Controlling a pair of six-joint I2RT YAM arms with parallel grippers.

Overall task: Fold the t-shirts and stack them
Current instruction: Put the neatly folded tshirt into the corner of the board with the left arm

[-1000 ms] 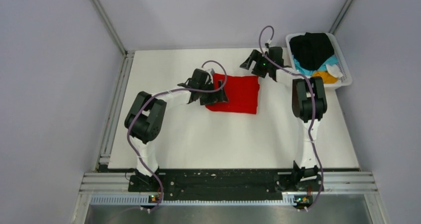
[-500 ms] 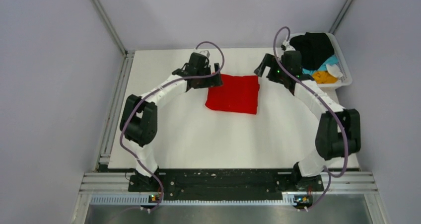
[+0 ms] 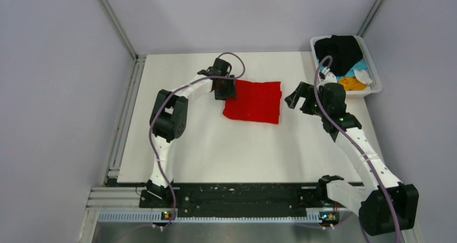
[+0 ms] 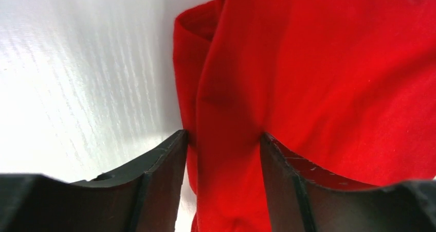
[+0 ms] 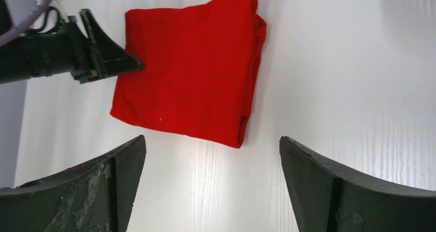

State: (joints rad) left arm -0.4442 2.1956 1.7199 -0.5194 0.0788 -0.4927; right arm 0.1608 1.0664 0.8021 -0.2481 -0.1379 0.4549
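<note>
bench (image 3: 242, 146): white, faint grain | basket (image 3: 377, 81): white plastic, 2 o'clock corner of bench | rail (image 3: 125, 119): grey metal, along 9 o'clock edge | plate (image 3: 242, 193): black, 6 o'clock edge | walls (image 3: 54, 92): pale grey

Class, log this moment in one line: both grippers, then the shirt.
left gripper: closing on red shirt corner | right gripper: open, empty, clear of red shirt | red shirt: folded, flat on table

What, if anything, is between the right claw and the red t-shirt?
Nothing visible. The right claw is open, off the right edge of the red t-shirt, with only bare table between them. The left claw is closing on the shirt's opposite edge, clear of that path.
</note>
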